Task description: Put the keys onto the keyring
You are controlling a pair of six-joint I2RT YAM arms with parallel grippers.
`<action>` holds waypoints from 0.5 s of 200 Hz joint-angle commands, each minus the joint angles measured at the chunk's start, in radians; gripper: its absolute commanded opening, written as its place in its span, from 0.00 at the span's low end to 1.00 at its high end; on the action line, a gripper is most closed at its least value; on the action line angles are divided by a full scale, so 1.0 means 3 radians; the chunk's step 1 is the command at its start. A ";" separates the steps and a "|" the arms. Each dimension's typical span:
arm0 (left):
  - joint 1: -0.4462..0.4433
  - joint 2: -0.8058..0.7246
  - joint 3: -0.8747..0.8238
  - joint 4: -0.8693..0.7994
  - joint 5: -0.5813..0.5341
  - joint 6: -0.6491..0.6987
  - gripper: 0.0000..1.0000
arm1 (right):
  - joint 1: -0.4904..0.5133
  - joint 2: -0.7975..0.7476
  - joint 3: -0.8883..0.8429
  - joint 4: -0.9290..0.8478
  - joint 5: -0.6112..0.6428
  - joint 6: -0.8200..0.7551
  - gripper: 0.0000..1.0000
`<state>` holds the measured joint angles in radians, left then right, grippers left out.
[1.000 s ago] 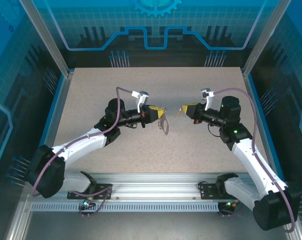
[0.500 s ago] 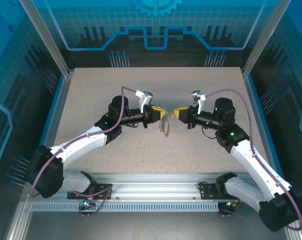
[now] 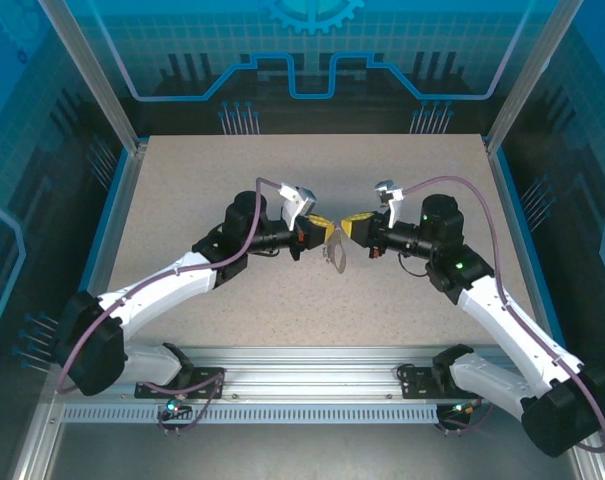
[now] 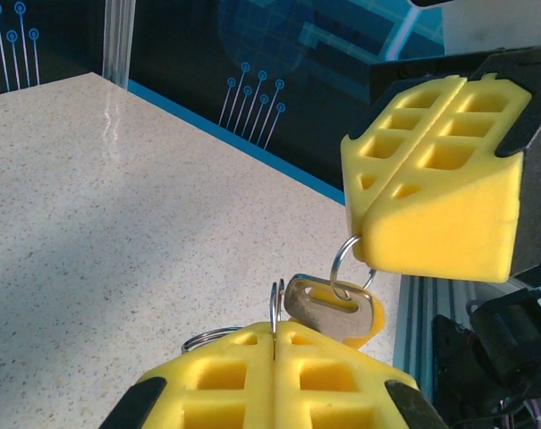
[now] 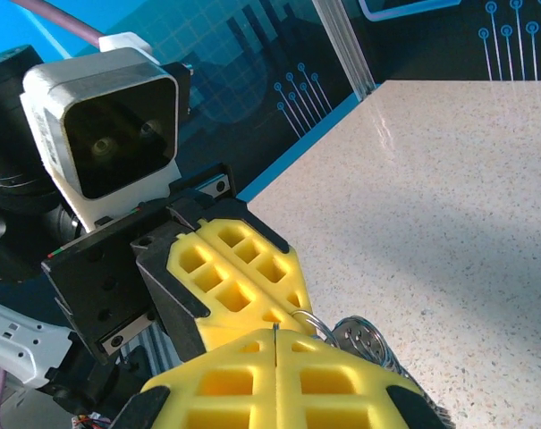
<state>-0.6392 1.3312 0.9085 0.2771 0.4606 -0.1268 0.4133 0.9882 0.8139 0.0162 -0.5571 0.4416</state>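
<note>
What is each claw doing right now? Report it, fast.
Left claw: closed, pinching the keyring.
Right claw: closed, holding the key by the wire ring through its head.

speckled beige table point(image 3: 182, 200) | blue patterned walls point(image 3: 402, 50) | aluminium rail point(image 3: 312, 385) near edge

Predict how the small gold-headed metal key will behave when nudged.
The small gold-headed metal key is probably rigid, being metal. Apparently threaded on a thin silvery ring pinched by the right gripper, it would likely swing freely. Tiny beside the left gripper, it seems light.
</note>
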 commanded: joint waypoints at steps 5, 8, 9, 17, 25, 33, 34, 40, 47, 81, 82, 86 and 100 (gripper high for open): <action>-0.0032 -0.0045 0.0137 -0.0009 -0.0033 0.0109 0.00 | 0.0054 0.0024 0.0137 0.0048 0.0050 -0.0071 0.00; -0.0032 -0.0045 0.0137 -0.0011 -0.0030 0.0109 0.00 | 0.0057 0.0028 0.0135 0.0048 0.0052 -0.0068 0.00; -0.0032 -0.0045 0.0137 -0.0010 -0.0029 0.0110 0.00 | 0.0058 0.0029 0.0135 0.0051 0.0052 -0.0067 0.00; -0.0032 -0.0049 0.0137 -0.0013 -0.0026 0.0111 0.00 | 0.0059 0.0039 0.0136 0.0055 0.0052 -0.0068 0.00; -0.0037 -0.0050 0.0139 -0.0019 -0.0026 0.0111 0.00 | 0.0064 0.0049 0.0143 0.0053 0.0052 -0.0066 0.00; -0.0037 -0.0050 0.0142 -0.0019 -0.0024 0.0112 0.00 | 0.0067 0.0060 0.0149 0.0053 0.0052 -0.0066 0.00; -0.0037 -0.0050 0.0142 -0.0019 -0.0025 0.0114 0.00 | 0.0065 0.0060 0.0150 0.0053 0.0052 -0.0066 0.00; -0.0037 -0.0050 0.0143 -0.0022 -0.0023 0.0112 0.00 | 0.0074 0.0065 0.0150 0.0054 0.0054 -0.0069 0.00; -0.0042 -0.0050 0.0142 -0.0019 -0.0024 0.0111 0.00 | 0.0079 0.0073 0.0151 0.0057 0.0058 -0.0066 0.00; -0.0049 -0.0054 0.0152 -0.0014 -0.0018 0.0113 0.00 | 0.0090 0.0105 0.0168 0.0048 0.0070 -0.0078 0.00; -0.0048 -0.0055 0.0152 -0.0016 -0.0017 0.0112 0.00 | 0.0090 0.0106 0.0170 0.0046 0.0069 -0.0079 0.00; -0.0053 -0.0053 0.0156 -0.0014 -0.0017 0.0115 0.00 | 0.0090 0.0115 0.0171 0.0043 0.0069 -0.0077 0.00; -0.0053 -0.0055 0.0162 -0.0018 -0.0025 0.0121 0.00 | 0.0091 0.0131 0.0158 0.0038 0.0068 -0.0086 0.00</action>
<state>-0.6456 1.3312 0.9150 0.2657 0.4591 -0.1204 0.4274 1.0161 0.8272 0.0170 -0.5495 0.4355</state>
